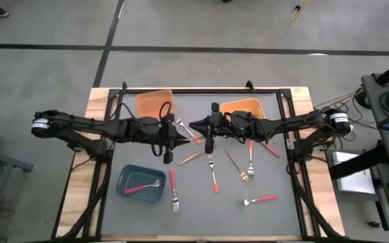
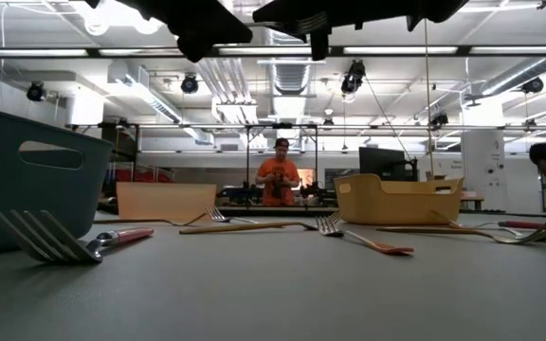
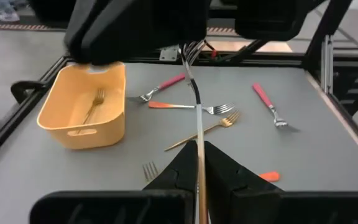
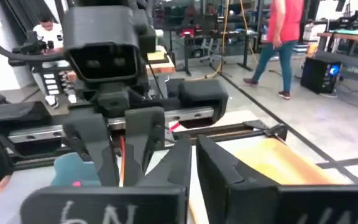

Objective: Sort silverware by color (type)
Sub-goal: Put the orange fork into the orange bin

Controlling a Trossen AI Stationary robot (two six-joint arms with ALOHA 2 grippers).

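High view: L fingers point(image 1: 181, 143) & R fingers point(image 1: 196, 125) both pinch one orange-handled fork point(image 3: 197, 134) mid-air.

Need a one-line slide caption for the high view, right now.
Both grippers, left and right, meet shut above mid-table; forks lie scattered on the grey mat, one red-handled fork already in the teal bin.

Bins: three — orange point(image 1: 155, 101), yellow-orange point(image 1: 243, 106), teal point(image 1: 140, 183). Red-handled forks in high view: four, one inside teal bin point(image 1: 142, 186). Orange-handled: three point(image 1: 213, 174). Gold: two on mat point(image 1: 236, 165), one in yellow-orange bin point(image 3: 93, 107). Arms: two.
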